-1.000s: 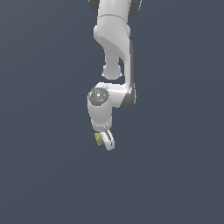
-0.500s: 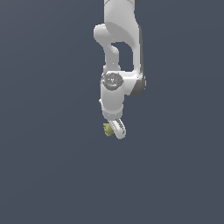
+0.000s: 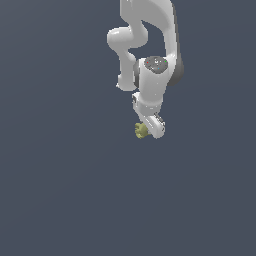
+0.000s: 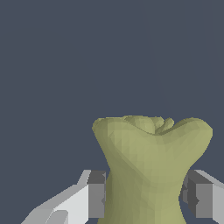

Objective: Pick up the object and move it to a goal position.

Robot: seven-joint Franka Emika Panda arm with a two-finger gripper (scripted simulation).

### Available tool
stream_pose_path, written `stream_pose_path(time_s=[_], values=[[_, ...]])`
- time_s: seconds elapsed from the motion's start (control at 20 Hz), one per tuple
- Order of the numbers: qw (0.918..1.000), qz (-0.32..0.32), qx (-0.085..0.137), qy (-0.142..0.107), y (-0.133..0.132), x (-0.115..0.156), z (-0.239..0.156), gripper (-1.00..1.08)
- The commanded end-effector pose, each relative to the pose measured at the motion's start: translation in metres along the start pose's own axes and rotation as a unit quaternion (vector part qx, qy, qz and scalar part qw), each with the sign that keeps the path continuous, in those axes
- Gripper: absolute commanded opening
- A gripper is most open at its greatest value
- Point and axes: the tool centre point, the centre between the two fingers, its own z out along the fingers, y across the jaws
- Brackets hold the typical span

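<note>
All around we see only a flat, dark blue-grey backdrop (image 3: pixel 55 190). It looks the same in both views. We cannot tell floor from wall. The light is soft and even, with no shadows on it.

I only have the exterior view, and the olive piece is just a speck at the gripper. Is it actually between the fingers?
Observer: Yes. In the wrist view the olive piece sits between the two grey finger pads, its narrow waist in the gripper.
Operator: What shape is it up close?
Observer: It flares wide beyond the pads, with a lumpy, notched far end, rather like a bone.
Operator: Anything beneath it?
Observer: The wrist view shows only plain dark background past the piece; no marker or surface detail is visible.
</note>
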Motion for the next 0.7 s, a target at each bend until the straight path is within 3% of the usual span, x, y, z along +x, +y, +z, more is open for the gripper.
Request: stream_pose_path(time_s=[0.0,0.35,0.65], values=[[1.0000,0.000,0.000,0.000,0.005,-0.023,-0.013,-1.00],[1.0000,0.000,0.000,0.001,0.015,-0.072,-0.042,-1.00],[1.0000,0.000,0.000,0.001,0.019,-0.095,-0.055,-1.00]])
